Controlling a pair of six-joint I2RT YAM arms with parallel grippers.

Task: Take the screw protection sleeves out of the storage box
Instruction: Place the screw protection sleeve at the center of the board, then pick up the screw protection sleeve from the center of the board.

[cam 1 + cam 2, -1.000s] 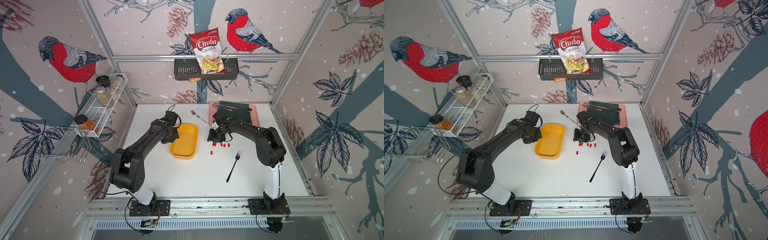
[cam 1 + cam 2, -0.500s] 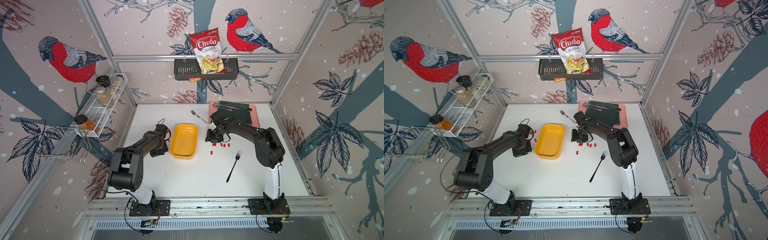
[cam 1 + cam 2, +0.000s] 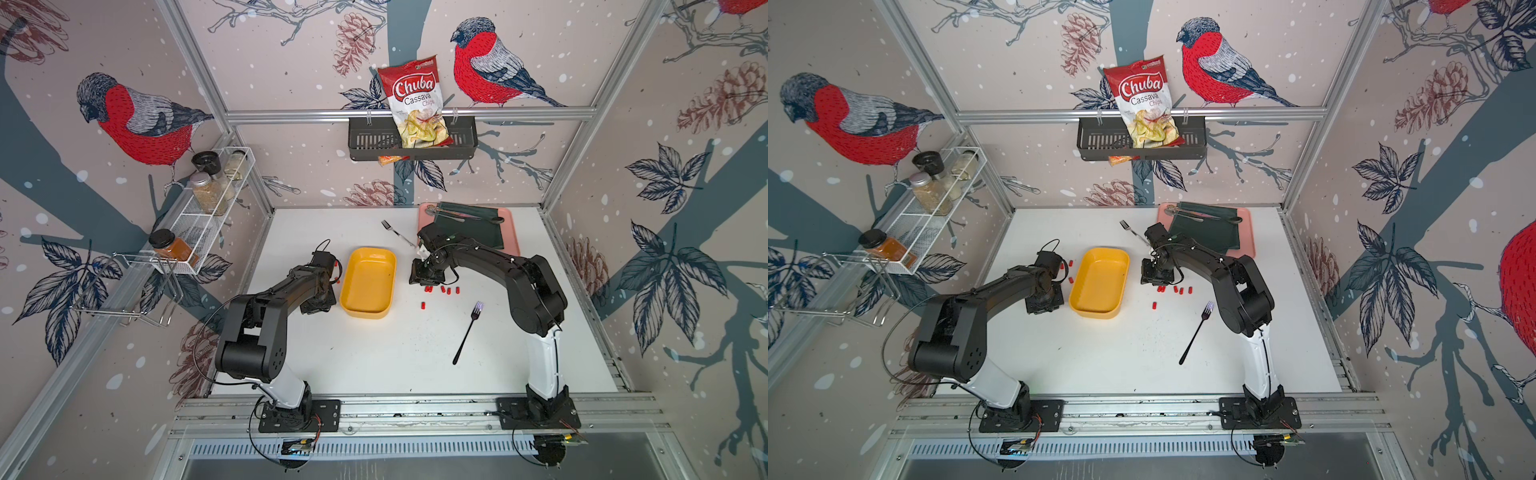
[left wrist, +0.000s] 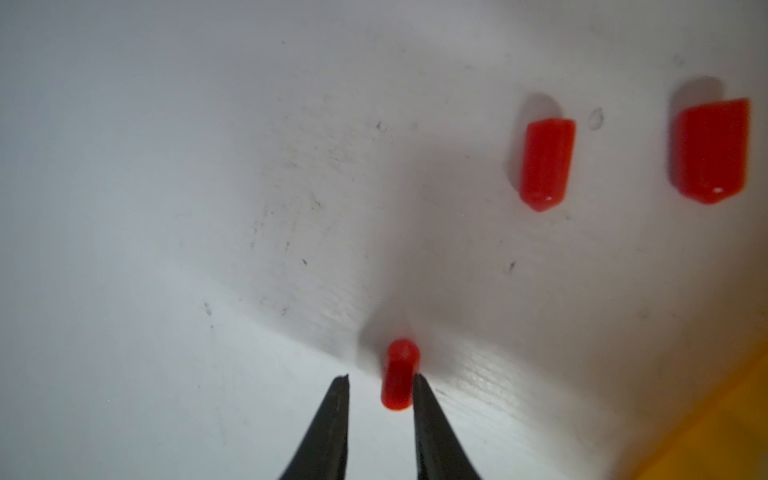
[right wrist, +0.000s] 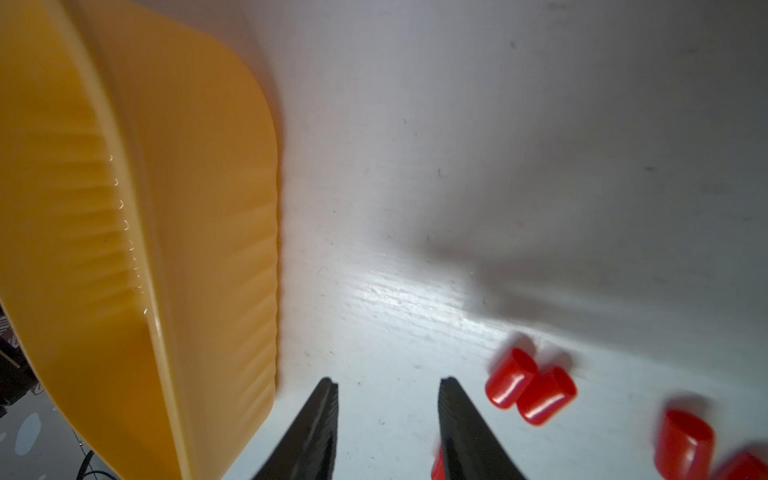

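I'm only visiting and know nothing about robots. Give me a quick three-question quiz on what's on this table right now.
1. True or false: red sleeves lie inside the yellow storage box.
2. In its wrist view, what sits between the left gripper's fingertips? A) a red sleeve B) a fork C) nothing
3. Fill in: the black-handled fork lies on the ___ arm's side of the box.
Key: 1 false; 2 A; 3 right.
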